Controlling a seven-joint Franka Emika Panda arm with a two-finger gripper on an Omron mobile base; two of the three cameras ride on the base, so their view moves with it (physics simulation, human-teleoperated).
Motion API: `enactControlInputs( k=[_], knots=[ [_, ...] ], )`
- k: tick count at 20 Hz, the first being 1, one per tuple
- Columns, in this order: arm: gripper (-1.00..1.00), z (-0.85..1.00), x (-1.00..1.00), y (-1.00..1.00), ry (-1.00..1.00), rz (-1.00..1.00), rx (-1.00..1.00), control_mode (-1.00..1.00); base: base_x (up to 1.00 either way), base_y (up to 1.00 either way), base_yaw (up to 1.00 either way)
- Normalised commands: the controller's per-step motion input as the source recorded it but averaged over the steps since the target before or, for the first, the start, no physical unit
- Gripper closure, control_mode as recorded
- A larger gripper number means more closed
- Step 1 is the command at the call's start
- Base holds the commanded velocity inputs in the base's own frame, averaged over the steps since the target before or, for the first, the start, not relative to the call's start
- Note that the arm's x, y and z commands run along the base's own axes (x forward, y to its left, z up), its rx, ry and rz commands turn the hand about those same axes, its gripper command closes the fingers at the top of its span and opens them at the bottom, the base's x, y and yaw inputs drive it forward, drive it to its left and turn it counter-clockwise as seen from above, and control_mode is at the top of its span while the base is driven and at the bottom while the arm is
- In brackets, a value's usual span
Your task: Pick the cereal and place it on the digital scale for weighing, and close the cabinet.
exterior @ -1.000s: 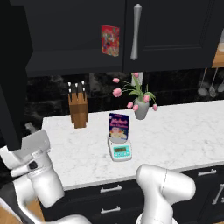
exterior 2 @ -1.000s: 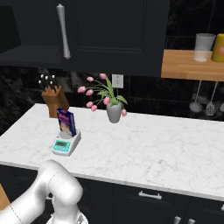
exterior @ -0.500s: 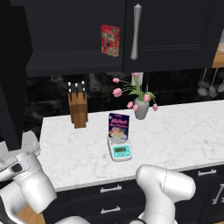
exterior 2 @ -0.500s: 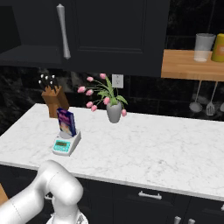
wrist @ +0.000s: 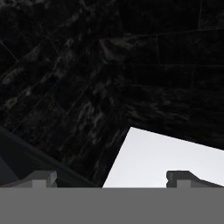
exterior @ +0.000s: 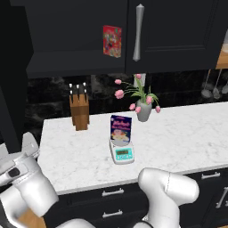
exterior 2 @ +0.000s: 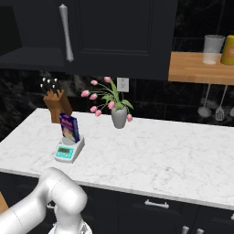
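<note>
Low at the left edge of the desk (exterior: 178,133), the arm folds down and the pincer (wrist: 111,179) hangs released, fingertips wide apart, nothing between them. The cereal (exterior: 120,130), a dark-blue box with pink lettering, stands upright on the digital scale (exterior: 122,151). Above, the cabinet (exterior: 178,35) has its left side open, red cereal box (exterior: 112,41) on the shelf.

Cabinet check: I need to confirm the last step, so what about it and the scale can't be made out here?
- Cabinet: its left side can be made out in the left base view; it is open.
- Digital scale: display too small to read.
- Cereal: lettering too small.
</note>
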Motion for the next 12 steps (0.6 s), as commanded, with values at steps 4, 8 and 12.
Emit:
enactControlInputs(
  k=[4,8,12],
  knots=[
    [-1.00,-0.02,0.00,0.21,-0.12,0.00,0.00,-1.00,0.00,0.00,0.00],
    [-1.00,-0.01,0.00,0.42,-0.14,0.00,0.00,-1.00,0.00,0.00,0.00],
    [-1.00,-0.01,0.00,0.41,-0.12,0.00,0.00,-1.00,0.00,0.00,0.00]
  ],
)
